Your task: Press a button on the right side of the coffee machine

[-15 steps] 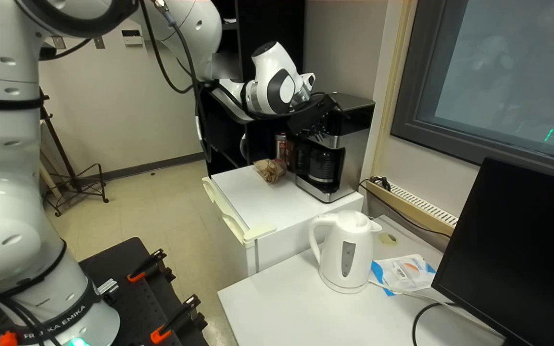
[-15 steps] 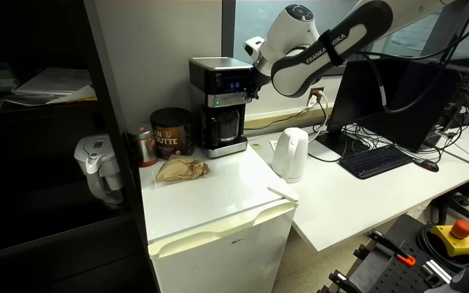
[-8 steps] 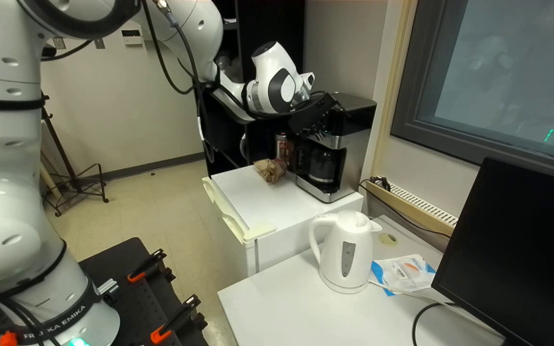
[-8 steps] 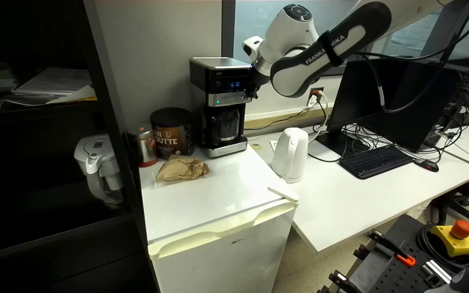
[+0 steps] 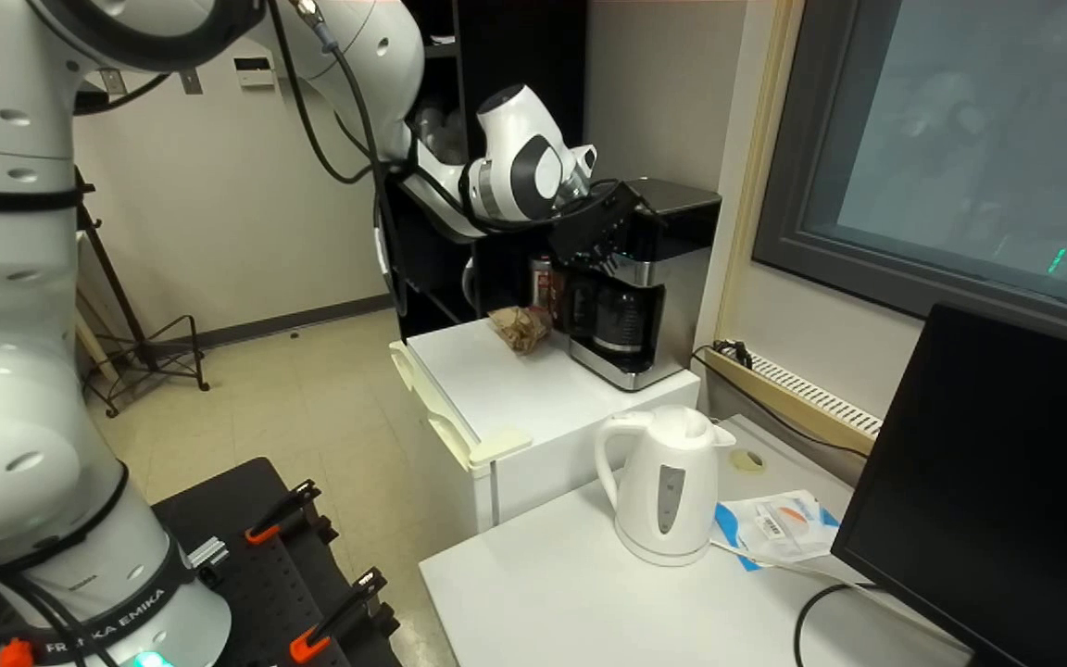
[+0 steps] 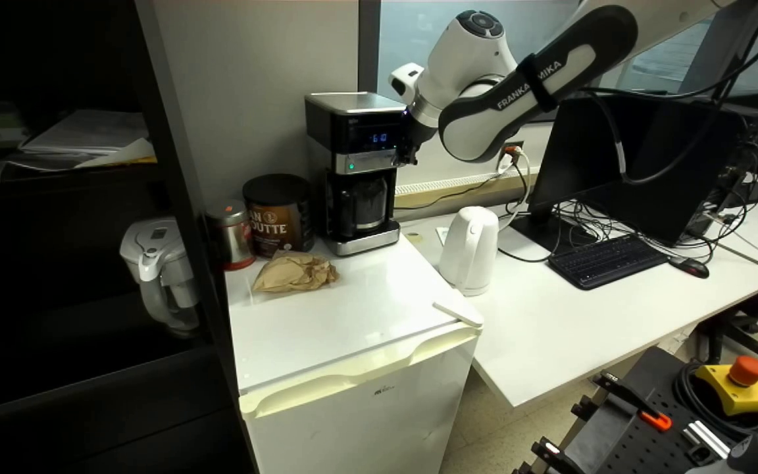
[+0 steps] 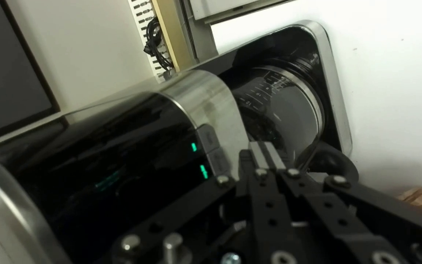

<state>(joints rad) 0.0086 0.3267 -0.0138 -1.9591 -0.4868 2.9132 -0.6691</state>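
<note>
The black and steel coffee machine stands upright on the white fridge top; it also shows in an exterior view and the wrist view. Its glass carafe sits inside. Two grey buttons, an upper one and a lower one, lie on the steel band, next to green lit marks. My gripper is shut and empty, its tips in front of the band, beside the lower button in the wrist view. Contact cannot be told. In an exterior view, the gripper hides the panel's right end.
A white kettle stands on the desk beside the fridge. A crumpled paper bag, a coffee tub and a metal canister stand left of the machine. A monitor is on the desk.
My arm and gripper have shifted slightly down and left in the exterior views, a little back from the machine's front. The gripper stays shut. The machine has not moved.
</note>
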